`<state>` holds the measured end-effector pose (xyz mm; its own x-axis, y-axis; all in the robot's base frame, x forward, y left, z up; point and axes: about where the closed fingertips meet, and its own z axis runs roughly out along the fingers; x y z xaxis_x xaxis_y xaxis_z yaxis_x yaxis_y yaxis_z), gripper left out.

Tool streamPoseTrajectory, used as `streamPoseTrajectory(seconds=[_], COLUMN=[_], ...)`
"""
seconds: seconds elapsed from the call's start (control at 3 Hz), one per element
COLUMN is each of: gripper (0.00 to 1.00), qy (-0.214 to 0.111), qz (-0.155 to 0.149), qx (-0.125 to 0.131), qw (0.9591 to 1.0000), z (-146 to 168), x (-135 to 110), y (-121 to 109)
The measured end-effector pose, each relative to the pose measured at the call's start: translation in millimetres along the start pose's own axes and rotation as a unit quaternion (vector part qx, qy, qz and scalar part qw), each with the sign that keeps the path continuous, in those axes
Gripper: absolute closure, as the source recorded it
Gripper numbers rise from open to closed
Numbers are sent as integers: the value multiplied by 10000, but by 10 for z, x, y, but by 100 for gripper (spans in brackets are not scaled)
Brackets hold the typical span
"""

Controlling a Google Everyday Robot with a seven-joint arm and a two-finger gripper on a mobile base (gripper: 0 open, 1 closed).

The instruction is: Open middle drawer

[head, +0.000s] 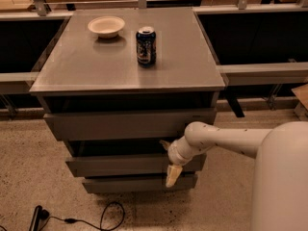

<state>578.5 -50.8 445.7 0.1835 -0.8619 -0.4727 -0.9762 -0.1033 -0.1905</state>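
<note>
The middle drawer [120,165] is the second of three dark grey fronts on the cabinet, with a dark gap above its top edge. My gripper [168,159] is at the right part of this front. One finger [165,144] reaches into the gap at the drawer's top edge. The other finger [173,175] hangs down in front of the panel. The fingers stand apart, so the gripper is open. The top drawer [130,124] and the bottom drawer [134,184] look shut.
A blue can [146,46] and a white bowl [106,26] stand on the cabinet top [86,66]. A black cable [72,220] lies on the floor at the front left. My white arm [269,177] fills the lower right. Dark shelving flanks the cabinet.
</note>
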Motion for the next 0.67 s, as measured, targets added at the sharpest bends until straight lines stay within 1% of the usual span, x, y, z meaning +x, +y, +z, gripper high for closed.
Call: streamPoseTrajectory(seconds=[0.33, 0.67], gripper=[7, 9], qy=[50, 135], qz=[-7, -90], qx=[-171, -328], qw=[9998, 9993], z=[55, 92], x=[14, -15], y=[5, 168])
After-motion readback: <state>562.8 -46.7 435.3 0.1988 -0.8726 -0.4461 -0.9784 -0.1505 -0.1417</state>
